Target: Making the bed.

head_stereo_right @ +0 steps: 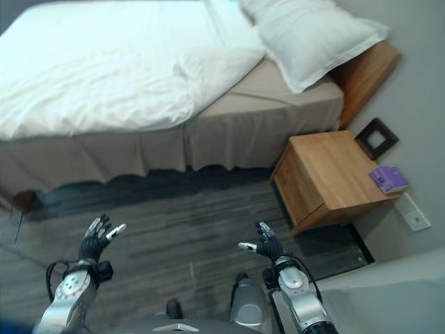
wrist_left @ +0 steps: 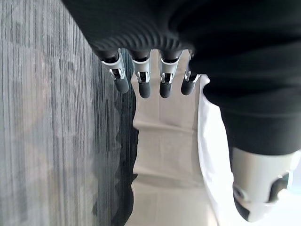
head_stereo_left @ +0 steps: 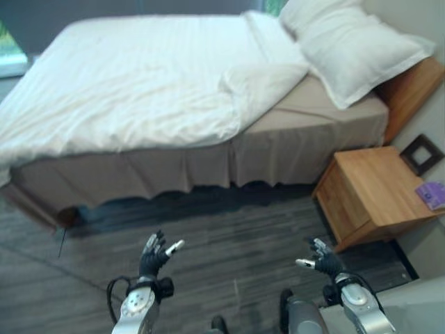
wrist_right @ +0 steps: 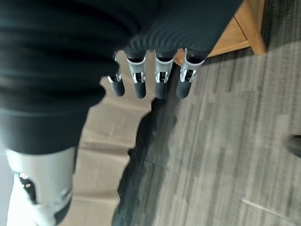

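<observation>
A bed point(head_stereo_left: 306, 139) with a beige skirt stands ahead of me. A white duvet point(head_stereo_left: 132, 83) covers most of it, its near corner folded back near the head end, baring the beige sheet point(head_stereo_left: 313, 97). A white pillow point(head_stereo_left: 354, 49) leans against the wooden headboard point(head_stereo_left: 410, 87). My left hand point(head_stereo_left: 154, 256) is raised low over the floor, fingers straight and holding nothing. My right hand point(head_stereo_left: 321, 259) hovers likewise at the lower right, open and empty. Both are well short of the bed.
A wooden nightstand point(head_stereo_left: 368, 191) stands right of the bed with a dark picture frame point(head_stereo_left: 422, 154) and a purple box point(head_stereo_left: 432, 195) on it. Grey wood-plank floor point(head_stereo_left: 229, 236) lies between me and the bed. The wall runs along the right.
</observation>
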Controlling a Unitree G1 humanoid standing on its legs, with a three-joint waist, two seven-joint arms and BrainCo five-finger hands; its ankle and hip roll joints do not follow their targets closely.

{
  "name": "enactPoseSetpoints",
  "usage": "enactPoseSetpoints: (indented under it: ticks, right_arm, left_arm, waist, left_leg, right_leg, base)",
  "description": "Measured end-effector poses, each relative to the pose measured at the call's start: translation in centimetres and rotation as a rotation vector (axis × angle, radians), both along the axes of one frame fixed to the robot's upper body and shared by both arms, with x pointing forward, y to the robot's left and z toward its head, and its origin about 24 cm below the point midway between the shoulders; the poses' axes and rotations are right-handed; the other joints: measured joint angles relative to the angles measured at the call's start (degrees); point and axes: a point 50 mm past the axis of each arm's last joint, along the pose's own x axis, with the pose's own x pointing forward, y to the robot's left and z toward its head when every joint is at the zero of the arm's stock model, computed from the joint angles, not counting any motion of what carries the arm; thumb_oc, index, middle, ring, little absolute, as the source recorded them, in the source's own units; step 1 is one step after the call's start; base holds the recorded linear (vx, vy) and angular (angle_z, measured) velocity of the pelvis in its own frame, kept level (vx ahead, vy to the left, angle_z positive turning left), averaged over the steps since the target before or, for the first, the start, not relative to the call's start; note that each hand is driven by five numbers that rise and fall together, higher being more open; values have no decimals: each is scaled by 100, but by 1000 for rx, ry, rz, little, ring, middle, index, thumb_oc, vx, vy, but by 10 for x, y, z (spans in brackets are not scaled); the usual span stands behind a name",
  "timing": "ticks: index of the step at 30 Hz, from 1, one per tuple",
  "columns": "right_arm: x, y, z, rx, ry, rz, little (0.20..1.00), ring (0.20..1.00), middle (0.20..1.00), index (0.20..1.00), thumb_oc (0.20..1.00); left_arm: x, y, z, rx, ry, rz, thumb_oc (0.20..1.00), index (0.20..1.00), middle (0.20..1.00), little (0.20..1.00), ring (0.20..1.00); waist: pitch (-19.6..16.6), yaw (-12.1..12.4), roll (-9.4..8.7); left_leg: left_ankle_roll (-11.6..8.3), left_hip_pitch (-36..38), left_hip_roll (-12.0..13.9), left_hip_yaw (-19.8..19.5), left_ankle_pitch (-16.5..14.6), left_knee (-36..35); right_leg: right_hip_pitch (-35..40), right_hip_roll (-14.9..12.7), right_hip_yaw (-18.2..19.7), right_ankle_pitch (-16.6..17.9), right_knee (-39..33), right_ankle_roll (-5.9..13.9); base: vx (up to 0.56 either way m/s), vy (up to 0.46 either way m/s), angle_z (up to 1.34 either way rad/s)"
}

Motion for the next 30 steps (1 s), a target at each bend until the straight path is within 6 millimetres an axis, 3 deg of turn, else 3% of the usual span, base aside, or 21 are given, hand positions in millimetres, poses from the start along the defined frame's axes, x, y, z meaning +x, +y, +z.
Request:
enactPoseSetpoints:
  ticks: [6,8,9,10,11,12,14,15,16,17,19,20,22,23,24,25,26,27,28,29,30]
  right_arm:
    - [10,0,8,-14,-48,-26,1000,1000,1000,1000,1000]
    - [10,0,9,-15,-53,-25,1000,1000,1000,1000,1000]
    - [14,0,10,-24,-62,-18,1000,1000,1000,1000,1000]
    - [17,0,10,-30,-62,-13,1000,1000,1000,1000,1000]
    - [18,-1,8,-40,-50,-16,1000,1000,1000,1000,1000]
    - [19,-5,11,-53,-70,-25,1000,1000,1000,1000,1000]
    - [27,-17,20,-99,-106,-32,1000,1000,1000,1000,1000]
    - [30,-19,23,-102,-119,-47,1000,1000,1000,1000,1000]
    - [37,-16,28,-112,-146,-50,1000,1000,1000,1000,1000]
    - [45,-15,36,-133,-177,-30,1000,1000,1000,1000,1000]
    - [43,-15,32,-147,-153,-28,1000,1000,1000,1000,1000]
    - [38,-14,26,-168,-125,3,1000,1000,1000,1000,1000]
    - [35,-19,21,-215,-101,19,1000,1000,1000,1000,1000]
    - [31,-17,19,-220,-91,34,1000,1000,1000,1000,1000]
    - [32,-16,22,-221,-103,40,1000,1000,1000,1000,1000]
    - [35,-14,28,-253,-129,82,1000,1000,1000,1000,1000]
    - [35,-8,31,-250,-146,103,1000,1000,1000,1000,1000]
    - [33,0,36,-238,-180,130,1000,1000,1000,1000,1000]
    - [35,7,43,-236,-219,150,1000,1000,1000,1000,1000]
    - [42,16,61,-227,-303,176,1000,1000,1000,1000,1000]
    - [46,20,73,-232,-360,190,1000,1000,1000,1000,1000]
  left_arm:
    - [26,-13,19,-5,-119,-46,1000,1000,1000,1000,1000]
    - [16,-18,14,-8,-98,-69,1000,1000,1000,1000,1000]
    - [10,-19,11,-17,-87,-65,1000,1000,1000,1000,1000]
    - [9,-19,11,-19,-86,-64,1000,1000,1000,1000,1000]
    - [2,-18,6,-27,-66,-59,1000,1000,1000,1000,1000]
    - [-2,-20,3,-40,-55,-53,1000,1000,1000,1000,1000]
    - [-2,-25,4,-69,-69,-47,1000,1000,1000,1000,1000]
    - [-2,-26,6,-76,-81,-47,1000,1000,1000,1000,1000]
    - [-6,-25,7,-76,-88,-44,1000,1000,1000,1000,1000]
    - [-5,-26,7,-78,-93,-46,1000,1000,1000,1000,1000]
    - [0,-25,6,-78,-89,-43,1000,1000,1000,1000,1000]
    - [2,-25,5,-78,-88,-39,1000,1000,1000,1000,1000]
    - [2,-21,6,-94,-103,0,1000,1000,1000,1000,1000]
    - [-15,-12,-2,-87,-62,56,1000,1000,1000,1000,1000]
    - [-22,-8,-4,-82,-46,71,1000,1000,1000,1000,1000]
    - [-32,-7,-11,-85,-1,83,1000,1000,1000,1000,1000]
    - [-31,-6,-13,-84,14,86,1000,1000,1000,1000,1000]
    - [-31,-5,-10,-67,8,72,1000,1000,1000,1000,1000]
    - [-26,-4,-7,-50,0,57,1000,1000,1000,1000,1000]
    - [-12,1,1,-25,-29,52,1000,1000,1000,1000,1000]
    - [-2,-1,2,-26,-41,50,1000,1000,1000,1000,1000]
  waist:
    - [81,-289,-120]
    - [-9,-368,-77]
    - [-6,-315,-82]
    - [46,-307,-82]
    - [12,-173,-190]
    - [-49,-51,-212]
    - [-8,86,-235]
    - [14,192,-410]
    - [-9,315,-638]
    - [38,485,-779]
    - [107,422,-611]
    - [103,409,-429]
    - [130,490,-135]
    - [123,646,-109]
    - [98,667,-141]
    - [21,663,10]
    - [-23,683,-40]
    - [-177,647,-174]
    - [-243,660,-427]
    - [-159,536,-589]
    - [-104,447,-595]
  left_leg:
    - [110,26,-277,-347,-99,144]
    - [-83,168,-146,-499,-311,367]
    - [-289,305,-21,-448,-368,522]
    - [-450,223,76,-440,-476,957]
    - [-622,-405,361,-442,-483,2529]
    - [-533,-616,476,-454,-326,3168]
    - [-556,-1106,671,-664,618,4362]
    - [-566,-1454,637,-651,622,4837]
    - [-440,-1605,370,-430,155,4404]
    - [-332,-1406,174,-29,43,2806]
    - [-52,-1367,189,366,246,1118]
    - [-19,-1477,235,876,468,323]
    - [28,-1718,385,1706,502,-242]
    - [139,-1823,470,2601,535,62]
    - [160,-1721,385,2727,548,341]
    - [272,-1290,353,2283,490,230]
    - [688,-914,169,2002,787,14]
    - [1065,-525,15,1901,979,-211]
    - [1012,-360,-202,1845,915,-205]
    - [1045,-342,-357,1478,615,-52]
    - [1040,-293,-417,1252,551,-72]
  right_leg:
    - [178,-210,-94,389,-983,-19]
    - [616,45,-33,342,-673,-147]
    - [774,223,-63,404,-678,-377]
    - [858,284,-111,309,-660,-470]
    - [1055,354,-98,313,-723,-623]
    - [1157,434,-65,274,-788,-878]
    - [1397,721,172,80,-837,-1144]
    - [1552,758,372,87,-934,-1173]
    - [1586,677,677,65,-1050,-1143]
    - [1726,717,1044,115,-1303,-1088]
    - [2234,1030,1022,-115,-1473,-1067]
    - [2551,1220,923,-461,-1472,-980]
    - [2881,1505,788,-747,-1474,-1064]
    - [3374,1413,760,-1037,-1464,-965]
    - [3580,1319,767,-1176,-1455,-809]
    - [3702,1278,751,-1395,-947,-498]
    - [3497,1131,698,-1459,175,-331]
    - [2997,827,404,-1168,1777,-152]
    - [2454,498,342,-721,3018,126]
    - [1478,234,347,340,4869,391]
    - [921,137,178,300,5545,386]
  base:
    - [439,-199,33]
    - [375,-287,31]
    - [225,-219,17]
    - [257,-220,-20]
    - [246,-204,-45]
    - [384,-251,-52]
    - [510,-93,-64]
    - [509,50,-101]
    - [377,90,-162]
    - [392,96,-154]
    - [558,144,-57]
    - [537,158,27]
    - [595,188,12]
    - [812,265,-25]
    - [749,251,-43]
    - [357,160,-31]
    - [414,169,-19]
    - [378,161,-2]
    - [505,71,46]
    - [255,-23,82]
    - [364,-135,130]
